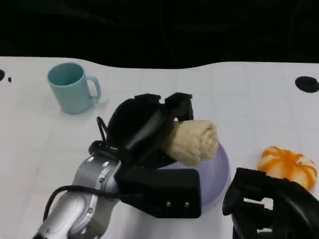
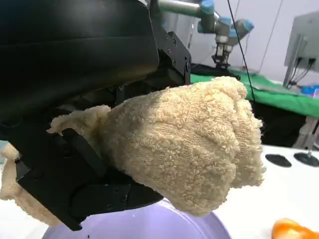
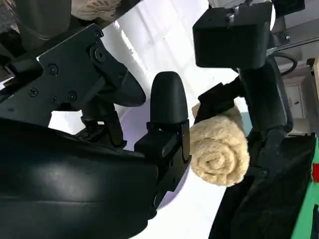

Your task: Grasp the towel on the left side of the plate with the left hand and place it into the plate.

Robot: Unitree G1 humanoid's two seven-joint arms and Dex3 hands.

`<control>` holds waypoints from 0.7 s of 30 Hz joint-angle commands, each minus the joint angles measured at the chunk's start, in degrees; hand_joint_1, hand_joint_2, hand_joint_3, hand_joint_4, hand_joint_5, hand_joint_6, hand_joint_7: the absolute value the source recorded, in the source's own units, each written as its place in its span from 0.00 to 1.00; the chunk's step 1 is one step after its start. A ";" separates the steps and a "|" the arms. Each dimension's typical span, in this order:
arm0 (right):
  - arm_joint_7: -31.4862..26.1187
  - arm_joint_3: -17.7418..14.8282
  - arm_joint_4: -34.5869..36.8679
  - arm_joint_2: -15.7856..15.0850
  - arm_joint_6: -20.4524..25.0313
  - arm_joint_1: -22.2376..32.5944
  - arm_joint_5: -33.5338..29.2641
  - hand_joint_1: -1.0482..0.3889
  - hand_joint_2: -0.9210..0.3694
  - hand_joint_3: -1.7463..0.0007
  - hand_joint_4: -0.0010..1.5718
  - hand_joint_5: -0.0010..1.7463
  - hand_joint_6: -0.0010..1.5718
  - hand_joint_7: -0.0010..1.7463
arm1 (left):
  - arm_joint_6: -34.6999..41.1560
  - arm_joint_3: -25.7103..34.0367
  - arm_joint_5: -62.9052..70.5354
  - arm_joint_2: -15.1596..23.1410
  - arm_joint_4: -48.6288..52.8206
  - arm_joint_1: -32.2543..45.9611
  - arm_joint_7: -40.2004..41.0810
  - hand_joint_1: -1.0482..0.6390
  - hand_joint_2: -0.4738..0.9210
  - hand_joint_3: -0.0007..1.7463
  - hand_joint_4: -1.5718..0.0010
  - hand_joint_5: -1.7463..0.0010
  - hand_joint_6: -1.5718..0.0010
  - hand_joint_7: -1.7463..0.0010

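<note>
Currently the transport step is being carried out: the rolled towel (image 1: 192, 142) is being held by the left hand (image 1: 144, 130), fingers clamped around its middle, and is being carried above the purple plate (image 1: 217, 172), over the plate's far-left rim. In the left wrist view the towel is seen clear of the plate surface, not yet resting on it. Next, a release of the fingers is being called for. The right hand (image 1: 271, 204) is being kept raised beside the plate, holding nothing; whether its fingers are spread or curled cannot be told.
</note>
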 commanded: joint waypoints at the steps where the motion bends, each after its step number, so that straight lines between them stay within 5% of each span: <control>1: -0.33 -0.03 -0.74 0.00 0.77 -0.19 0.44 0.67 0.34 0.25 0.48 1.00 0.43 0.89 | 0.28 -0.38 -0.82 -0.43 -0.09 -0.88 -2.69 0.47 0.76 0.49 0.51 0.00 0.50 0.33; 5: -0.15 -0.12 -0.61 0.01 0.62 -0.28 0.46 0.67 0.34 0.25 0.48 1.00 0.43 0.89 | 2.53 -1.49 0.25 0.97 -2.22 -1.63 -10.26 0.43 0.96 0.13 0.66 0.23 0.57 0.81; 8: -0.09 -0.18 -0.73 0.01 0.72 -0.31 0.57 0.67 0.34 0.25 0.48 1.00 0.43 0.89 | 4.33 -2.22 1.74 1.82 -3.85 -2.05 -14.94 0.35 1.00 0.08 0.76 0.57 0.68 0.97; 12: 0.16 -0.07 -0.51 -0.39 0.23 -0.16 0.24 0.66 0.34 0.25 0.48 1.00 0.43 0.89 | 6.46 -3.14 3.95 2.78 -5.82 -2.42 -20.35 0.22 1.00 0.09 0.88 0.77 0.87 1.00; 21: -0.11 -0.17 -0.48 0.08 0.59 -0.10 0.52 0.67 0.33 0.26 0.48 1.00 0.43 0.89 | 7.45 -2.18 5.34 4.72 -8.81 -2.04 -24.74 0.11 1.00 0.11 1.00 0.78 0.95 1.00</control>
